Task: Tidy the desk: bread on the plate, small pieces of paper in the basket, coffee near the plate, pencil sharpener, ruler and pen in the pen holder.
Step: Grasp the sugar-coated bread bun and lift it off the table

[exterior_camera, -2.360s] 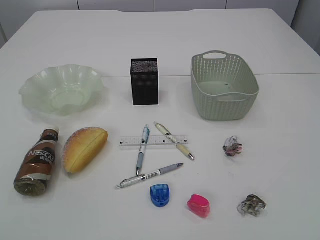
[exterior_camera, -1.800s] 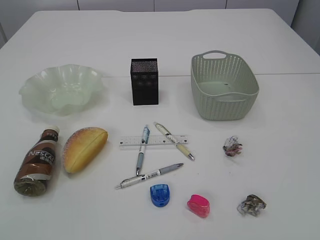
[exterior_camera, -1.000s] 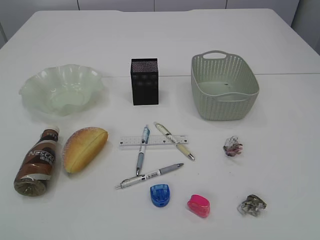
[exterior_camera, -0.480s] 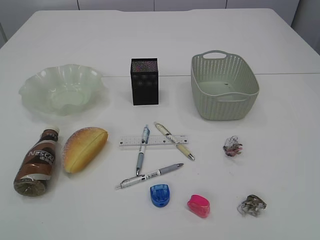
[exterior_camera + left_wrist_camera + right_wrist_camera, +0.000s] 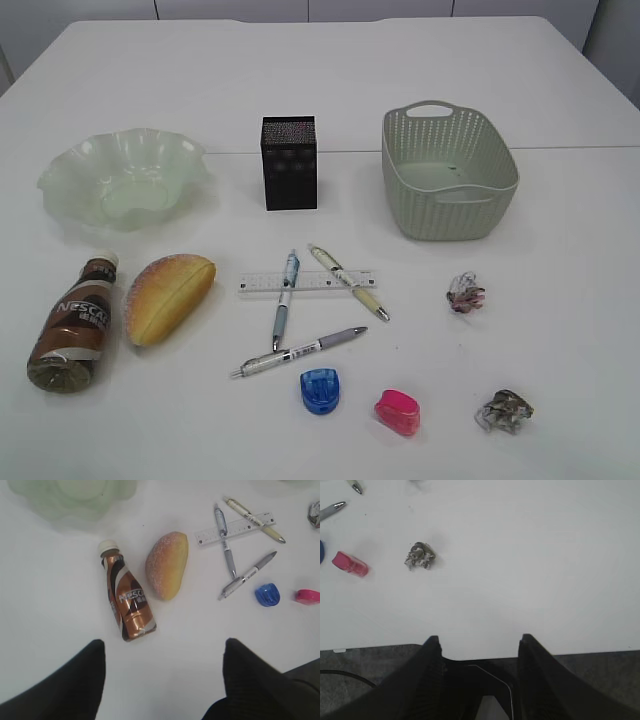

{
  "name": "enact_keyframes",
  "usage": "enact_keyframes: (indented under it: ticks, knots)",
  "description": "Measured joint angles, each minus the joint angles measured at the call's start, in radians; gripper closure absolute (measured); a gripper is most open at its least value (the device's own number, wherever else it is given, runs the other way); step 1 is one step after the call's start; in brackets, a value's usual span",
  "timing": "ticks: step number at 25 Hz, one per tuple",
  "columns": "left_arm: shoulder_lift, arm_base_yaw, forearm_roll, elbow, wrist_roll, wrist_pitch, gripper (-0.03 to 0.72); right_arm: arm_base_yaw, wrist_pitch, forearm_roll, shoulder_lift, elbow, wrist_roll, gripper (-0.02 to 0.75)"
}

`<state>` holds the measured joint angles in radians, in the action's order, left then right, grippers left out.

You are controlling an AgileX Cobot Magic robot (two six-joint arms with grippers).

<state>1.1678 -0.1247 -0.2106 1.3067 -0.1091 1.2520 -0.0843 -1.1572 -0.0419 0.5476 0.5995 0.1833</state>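
Note:
On the desk [image 5: 560, 250] the bread [image 5: 168, 297] lies beside the toppled coffee [image 5: 74, 324], below the empty plate [image 5: 122, 178]. Two pens [image 5: 299, 351] cross the ruler [image 5: 306, 281] in front of the pen holder [image 5: 289, 163]. A blue pencil sharpener [image 5: 321, 390] and a pink one [image 5: 397, 412] sit nearer. Two paper pieces [image 5: 465, 293] [image 5: 503, 410] lie below the basket [image 5: 447, 172]. Neither gripper shows in the exterior view. My left gripper [image 5: 163, 642] hangs wide open above bare desk, short of the coffee [image 5: 127, 597] and bread [image 5: 167, 566]. My right gripper [image 5: 480, 638] is open over the desk's near edge, empty.
In the right wrist view a crumpled paper [image 5: 420, 555] and the pink sharpener [image 5: 351, 564] lie to the far left. The dark floor [image 5: 600, 690] shows past the desk's edge. The basket holds nothing.

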Motion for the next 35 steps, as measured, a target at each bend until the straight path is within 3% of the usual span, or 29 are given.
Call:
enact_keyframes:
  ticks: [3, 7, 16, 24, 35]
  knots:
    - [0.122, -0.070, 0.039, 0.093, 0.000, 0.000, 0.148, 0.000, 0.009, -0.007, 0.097, 0.045, 0.002, 0.373]
    - [0.269, -0.114, 0.067, 0.162, 0.000, 0.000, 0.148, 0.000, 0.014, -0.011, 0.209, 0.091, 0.003, 0.373]
    - [0.528, -0.127, 0.092, 0.165, 0.000, -0.035, 0.146, 0.000, 0.017, -0.038, 0.374, 0.190, 0.005, 0.364]
    - [0.687, -0.210, 0.133, 0.168, 0.000, -0.110, 0.057, 0.000, 0.027, -0.042, 0.439, 0.204, 0.005, 0.352]
    - [0.853, -0.259, 0.241, 0.168, 0.000, -0.187, 0.047, 0.000, 0.077, -0.036, 0.446, 0.205, 0.005, 0.351]
